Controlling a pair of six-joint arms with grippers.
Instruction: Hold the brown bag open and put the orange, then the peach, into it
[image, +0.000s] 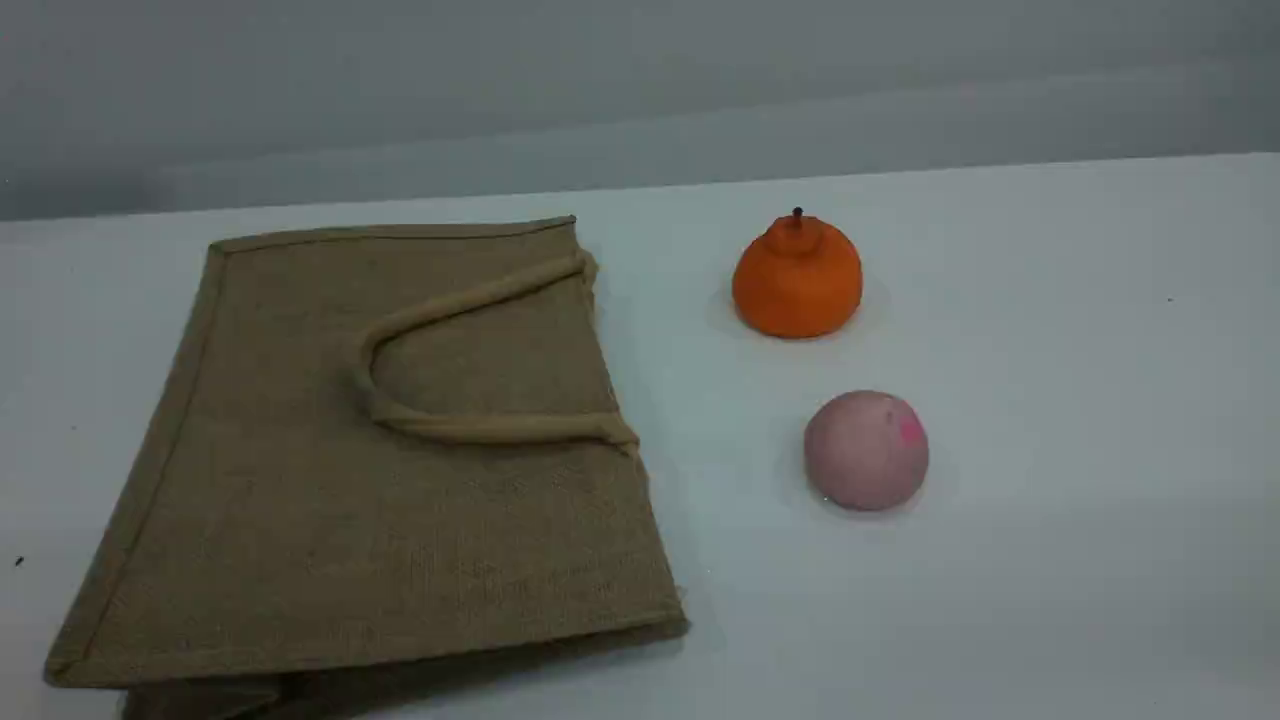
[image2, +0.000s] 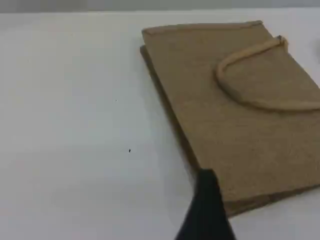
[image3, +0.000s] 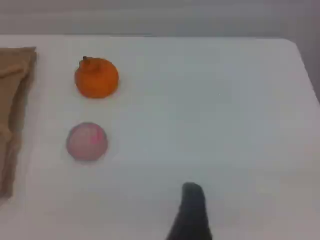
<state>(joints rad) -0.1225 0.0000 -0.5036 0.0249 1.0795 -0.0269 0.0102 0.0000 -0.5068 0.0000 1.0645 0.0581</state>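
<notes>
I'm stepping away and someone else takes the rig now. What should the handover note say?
Left gripper: open, empty, near the bag's corner.
Right gripper: open, empty, off to the right of the fruits.
Bag: lying flat and closed on the table, handle on top.
Orange and peach: on the table right of the bag.
Done: nothing.
Left: open the bag, load orange, then peach.

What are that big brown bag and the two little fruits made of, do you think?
The brown bag looks like coarse woven jute, matte, with a visible weave and thick beige rope-like handles. The orange seems moulded plastic or foam: dull, evenly coloured, dark stem. The peach looks like smooth matte foam or rubber; I can't say which.
</notes>
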